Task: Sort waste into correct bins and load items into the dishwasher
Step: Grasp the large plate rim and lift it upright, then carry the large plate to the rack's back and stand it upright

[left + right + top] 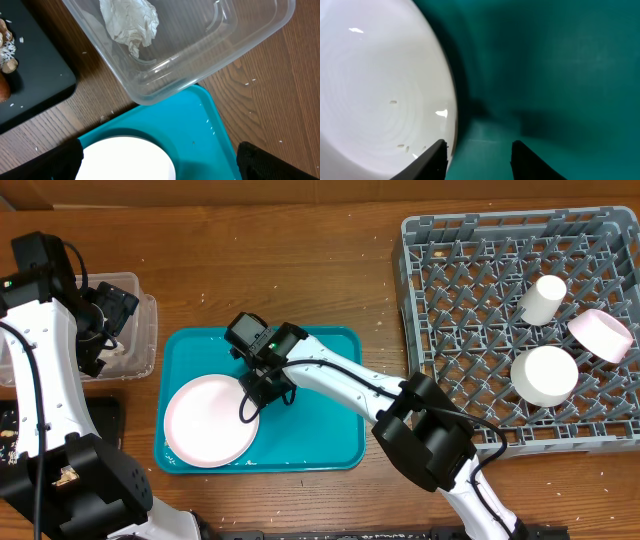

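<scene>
The large pale pink plate [208, 422] lies on the teal tray [320, 430]. My right gripper [262, 387] is open and low at the plate's right rim. In the right wrist view one finger sits over the rim of the plate [380, 85] and the other over the tray, with the gripper [480, 159] empty. My left gripper [157, 167] is wide open and empty, above the clear tub [140, 330]. The tub [235, 40] holds the crumpled white paper tissue. The black tray [35, 75] holds rice crumbs [7, 49] and the carrot [3, 87].
The grey dish rack [470, 300] at the right holds the white cup [540, 298], the small pink dish [600, 334] and the white bowl [545, 374]. The black tray [105, 420] lies front left of the teal tray. A few crumbs lie on the plate.
</scene>
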Controlling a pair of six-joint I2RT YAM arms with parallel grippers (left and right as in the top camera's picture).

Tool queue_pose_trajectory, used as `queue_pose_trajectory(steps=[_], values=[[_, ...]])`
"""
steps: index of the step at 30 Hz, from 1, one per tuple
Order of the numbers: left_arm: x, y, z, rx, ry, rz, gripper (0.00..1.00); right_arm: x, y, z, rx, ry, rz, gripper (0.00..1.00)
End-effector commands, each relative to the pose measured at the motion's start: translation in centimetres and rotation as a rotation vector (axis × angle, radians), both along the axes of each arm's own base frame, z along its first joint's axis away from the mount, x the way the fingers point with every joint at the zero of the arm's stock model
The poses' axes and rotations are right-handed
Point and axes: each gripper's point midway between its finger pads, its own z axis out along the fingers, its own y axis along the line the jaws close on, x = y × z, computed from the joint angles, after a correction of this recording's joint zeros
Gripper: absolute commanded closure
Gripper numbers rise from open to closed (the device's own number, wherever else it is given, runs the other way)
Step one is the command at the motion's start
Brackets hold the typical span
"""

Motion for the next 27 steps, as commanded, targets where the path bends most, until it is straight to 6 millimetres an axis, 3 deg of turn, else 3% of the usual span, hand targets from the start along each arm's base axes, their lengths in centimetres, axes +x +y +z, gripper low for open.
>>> queue_pose_trajectory(steps=[1,6,10,12,16,19,23,27], values=[[0.3,0.4,0.6,0.02,-0.014,0.007,0.0,-0.8,1.0,-0.6,0.01,-0.01,0.092,0.53],[0.3,0.4,0.6,0.02,-0.015,0.007,0.0,-0.6,0.5,-3.1,-0.033,-0.003,0.091,0.53],[0.3,0.4,0.6,0.02,-0.015,0.007,0.0,1.1,-0.7,-3.3,-0.101,-0.068,0.009,0.62],[0.3,0.4,0.6,0.02,-0.014,0.007,0.0,1.8,-1.4,-3.3,-0.136,-0.099,-0.025,0.69],[0.3,0.4,0.6,0.019,-0.014,0.007,0.0,3.2,-2.8,-2.7,-0.169,-0.101,-0.084,0.95],[0.3,0.4,0.6,0.02,-0.014,0.007,0.0,4.1,-3.4,-1.8,-0.169,-0.092,-0.128,0.96],[0.3,0.4,0.6,0.02,-0.014,0.007,0.0,6.6,-4.8,0.9,-0.16,-0.099,-0.184,0.96],[0.3,0.4,0.6,0.02,-0.014,0.007,0.0,10.2,-8.1,5.5,-0.157,-0.11,-0.281,0.96]])
